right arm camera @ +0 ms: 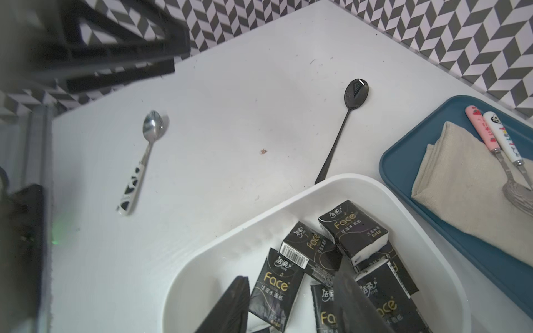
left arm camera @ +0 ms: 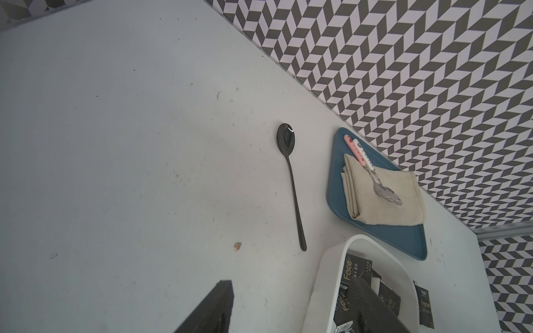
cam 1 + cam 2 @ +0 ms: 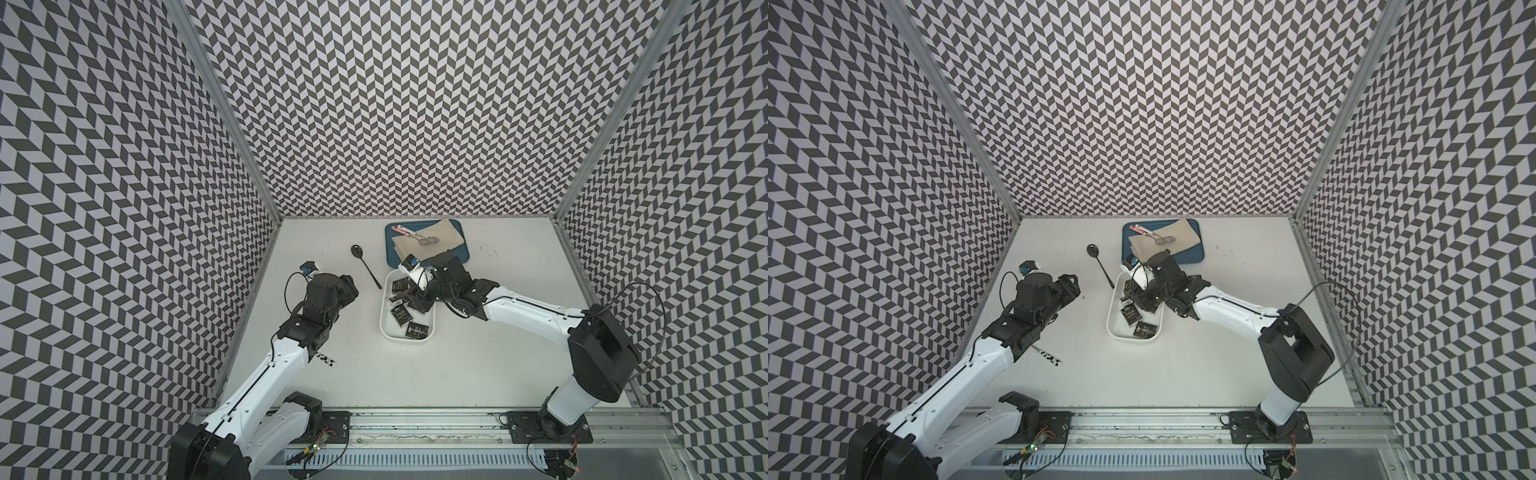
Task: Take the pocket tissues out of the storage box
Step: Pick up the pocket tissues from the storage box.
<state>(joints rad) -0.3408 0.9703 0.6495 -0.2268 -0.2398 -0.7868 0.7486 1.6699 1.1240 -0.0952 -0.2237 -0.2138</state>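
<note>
The white storage box (image 3: 384, 328) (image 3: 1111, 328) sits mid-table and holds several black pocket tissues (image 3: 417, 331) (image 3: 1145, 330) with "Face" lettering. My right gripper (image 3: 409, 297) (image 1: 291, 274) is above the box's far half. It is open, its fingers above the packets with nothing between them. One packet (image 2: 424, 307) lies on the table outside the box, by its right wall. My left gripper (image 3: 351, 286) (image 2: 291, 284) hovers left of the box, open, with nothing between its fingers.
A black spoon (image 3: 365, 266) (image 2: 291, 184) lies just left of the box's far corner. Behind the box, a blue tray (image 3: 390, 257) carries a beige cloth and two spoons. A spoon with a black-and-white handle (image 1: 141, 161) lies under my left arm. Patterned walls enclose three sides.
</note>
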